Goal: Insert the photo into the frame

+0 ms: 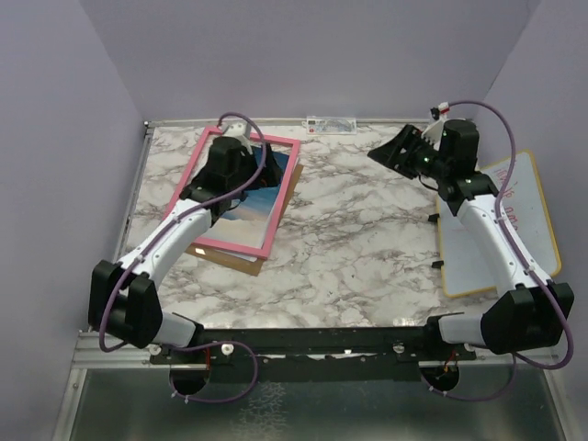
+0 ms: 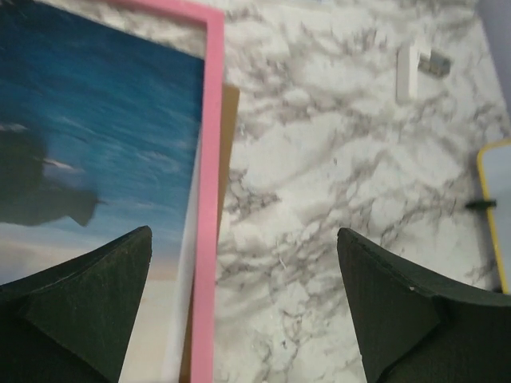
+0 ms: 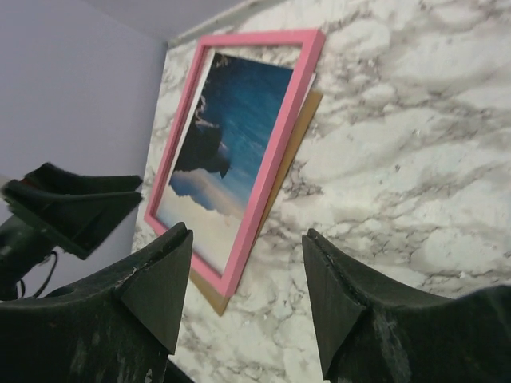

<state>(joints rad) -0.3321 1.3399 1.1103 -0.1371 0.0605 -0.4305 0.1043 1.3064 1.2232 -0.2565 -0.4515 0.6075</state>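
Just now the left pincer point(image 2: 243, 239) hangs released, its fingers spread wide with nothing between them, directly over the right-hand rim of the frame point(image 2: 212, 120). The right pincer point(image 3: 247, 231) is also released and holds nothing; it is raised well apart from the work, over the far right of the surface point(image 2: 335, 159), angled back toward the frame.

The frame lies flat, pink face up, at the far left of the surface. The photo point(image 2: 104, 120) fills its opening, with sea, dark cliff and pale sky showing inside the rim. A pale strip along the right inner edge widens toward the near end, so the print may sit slightly askew. Under both lies a brown backing board point(image 2: 231, 120), jutting out past the right edge and the near corner.

I judge the placing to be nearly done, with only the squaring-up left. The next move probably calls for a gentle nudge to bring print, frame and board into line without dragging the stack. A whiteboard point(image 1: 470, 262) lies at the far right, untouched.
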